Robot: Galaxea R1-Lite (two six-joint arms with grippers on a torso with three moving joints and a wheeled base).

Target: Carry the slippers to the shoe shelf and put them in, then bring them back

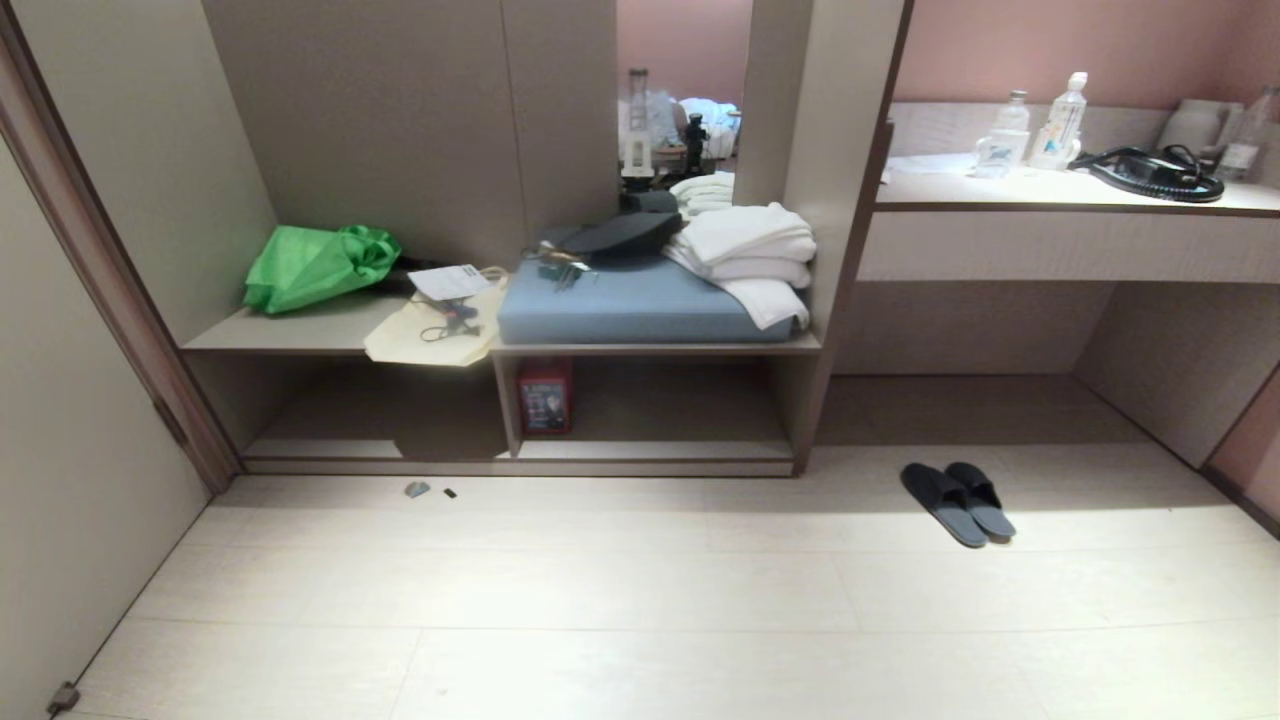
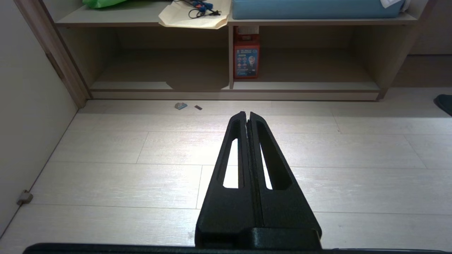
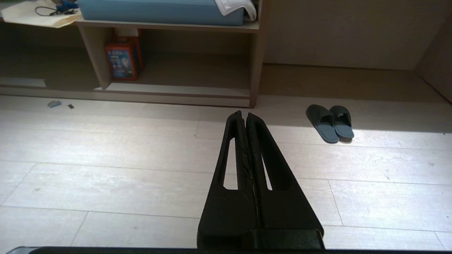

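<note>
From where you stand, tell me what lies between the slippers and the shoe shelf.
Nothing visible on the floor between them. The slippers lie side by side, right of the unit's end panel. The shoe shelf has a raised front lip to clear, and a red box stands at the left of its right-hand bay; the rest looks free.

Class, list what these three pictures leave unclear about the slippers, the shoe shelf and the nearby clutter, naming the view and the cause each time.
- Slippers: left wrist view shows only one dark tip, cut by the frame edge.
- Shoe shelf: head view, the left bay's back lies in shadow.
- Red box: its print is too small in every view.
- Two small scraps on the floor: too small to identify.
- Black item on the blue cushion: head view, too dark to identify.
</note>
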